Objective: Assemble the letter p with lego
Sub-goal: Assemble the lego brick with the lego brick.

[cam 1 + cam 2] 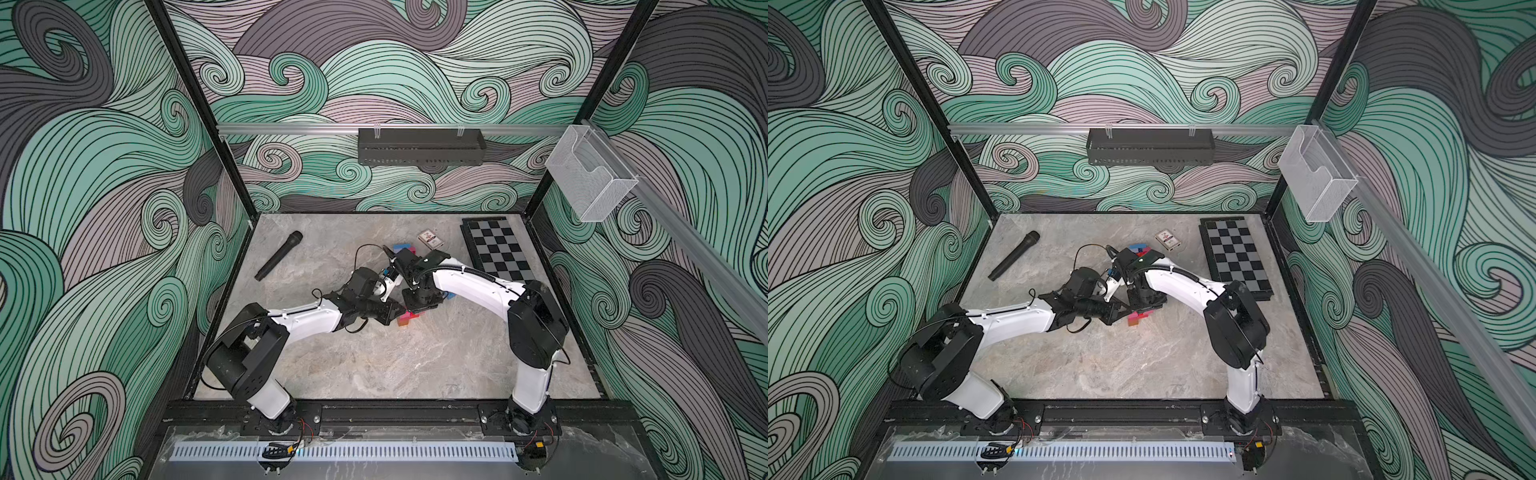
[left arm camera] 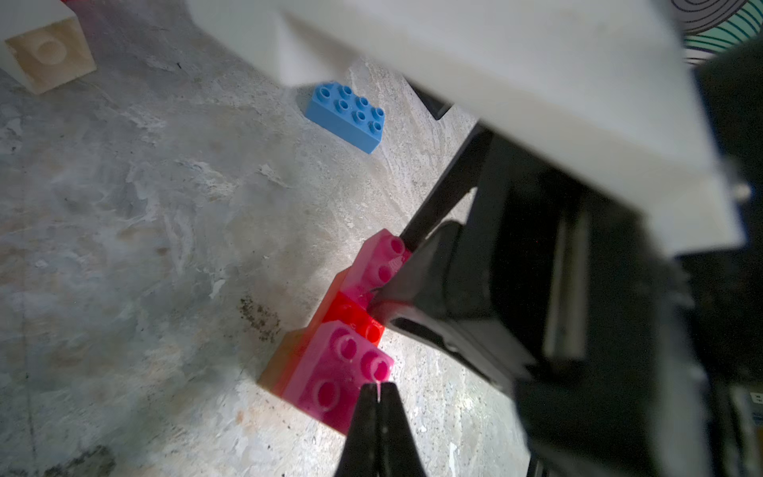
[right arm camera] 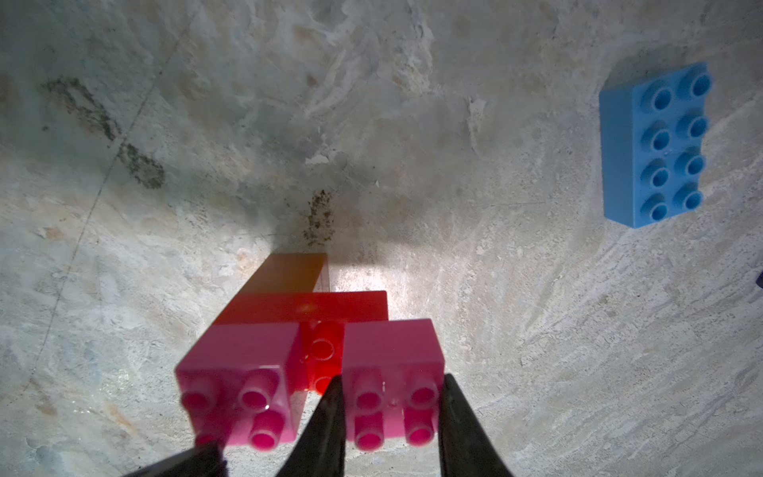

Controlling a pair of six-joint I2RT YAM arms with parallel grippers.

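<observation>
While both arms lean in over the middle of the grey marbled counter (image 1: pixel 374 365), the right hand (image 3: pixel 392 378) pinches a pink square studded plastic brick (image 3: pixel 392 351), one finger on each side of it. That brick sits on a red studded brick (image 3: pixel 305 307), which lies over an orange brick (image 3: pixel 289 272) resting on the counter.

Second pink square brick (image 3: pixel 239 371): seated on the same red brick, just beside the pinched one, with red studs showing between them.

Left hand (image 2: pixel 377 390): fingers pressed together, holding nothing, tips at a corner of the second pink square brick. Contact not certain.

Stack (image 1: pixel 409 322) shows in both top views, under the two hands.

Blue oblong eight-stud brick (image 3: pixel 656 144): lies alone, studs up, well apart from the stack.

More coloured bricks (image 1: pixel 405 249) sit farther back, near a boxed card deck (image 1: pixel 430 240).
</observation>
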